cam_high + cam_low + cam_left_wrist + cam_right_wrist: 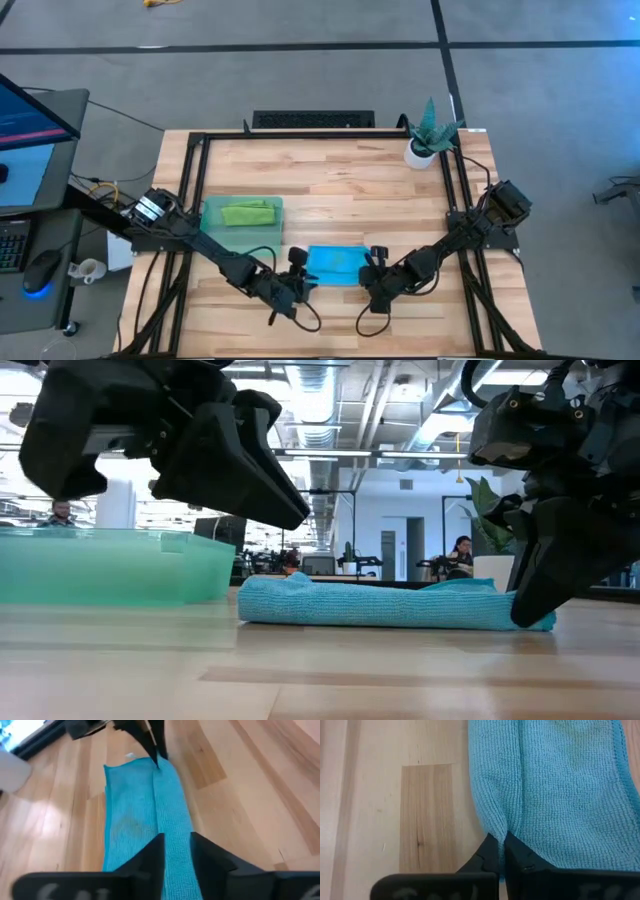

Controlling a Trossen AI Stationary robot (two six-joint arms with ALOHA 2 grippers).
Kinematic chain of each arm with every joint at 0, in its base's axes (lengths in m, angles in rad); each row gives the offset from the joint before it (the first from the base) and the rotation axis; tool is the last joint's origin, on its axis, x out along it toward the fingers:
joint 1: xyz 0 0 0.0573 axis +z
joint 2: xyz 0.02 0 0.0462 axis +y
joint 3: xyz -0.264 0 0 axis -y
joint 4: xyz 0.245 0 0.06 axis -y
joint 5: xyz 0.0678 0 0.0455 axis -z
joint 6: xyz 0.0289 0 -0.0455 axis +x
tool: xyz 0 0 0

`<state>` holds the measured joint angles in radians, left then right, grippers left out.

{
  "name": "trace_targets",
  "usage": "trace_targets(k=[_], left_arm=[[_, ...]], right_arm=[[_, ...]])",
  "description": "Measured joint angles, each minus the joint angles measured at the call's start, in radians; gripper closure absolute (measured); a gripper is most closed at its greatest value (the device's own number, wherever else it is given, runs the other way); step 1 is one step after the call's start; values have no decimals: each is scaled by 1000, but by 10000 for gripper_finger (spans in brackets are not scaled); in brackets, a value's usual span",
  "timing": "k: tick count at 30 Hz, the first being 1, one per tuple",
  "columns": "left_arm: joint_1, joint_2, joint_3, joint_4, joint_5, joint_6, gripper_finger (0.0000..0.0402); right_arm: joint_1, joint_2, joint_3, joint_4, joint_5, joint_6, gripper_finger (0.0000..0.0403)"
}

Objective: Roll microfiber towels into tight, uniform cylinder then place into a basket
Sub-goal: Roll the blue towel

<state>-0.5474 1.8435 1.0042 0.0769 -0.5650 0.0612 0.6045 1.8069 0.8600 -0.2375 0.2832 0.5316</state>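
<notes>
The sky blue towel (335, 262) lies flat on the wood table near its front edge, with a raised fold (172, 815) running along its length. My left gripper (177, 852) hangs open above the towel's left end and clear of it (200, 440). My right gripper (502, 845) is shut on the towel's right end (530, 610). The lime green towel (248, 212) lies inside the translucent teal basket (215, 232), left of the blue towel and a little farther back. My right gripper pinches the raised fold of the blue towel at its right end (512, 827) between its two fingers. The fingers slant down from the table's right side, in line with the fold. The towel rests on the table, its fold drawn into a ridge toward the fingers.
A potted plant (430, 135) stands at the far right corner. A black frame (195, 170) runs around the table's edges. Bare wood lies between the basket and the plant. Beyond the table is an office room with a seated person (462, 552).
</notes>
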Motion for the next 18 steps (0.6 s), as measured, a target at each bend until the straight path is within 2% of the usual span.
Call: trace_targets(k=[2, 8, 13, 18], left_arm=[[4, 0, 0, 0, 3, -34, 293], [6, 49, 2, -6, 112, -104, 226], [5, 104, 1, -13, 110, -85, 215], [28, 106, 3, -51, 70, -147, 214]], right_arm=[[0, 0, 0, 1, 0, 0, 383], [-9, 1, -2, 19, -8, 2, 376], [-18, 1, -2, 23, -17, 3, 382], [-18, 1, -2, 32, -36, 3, 374]])
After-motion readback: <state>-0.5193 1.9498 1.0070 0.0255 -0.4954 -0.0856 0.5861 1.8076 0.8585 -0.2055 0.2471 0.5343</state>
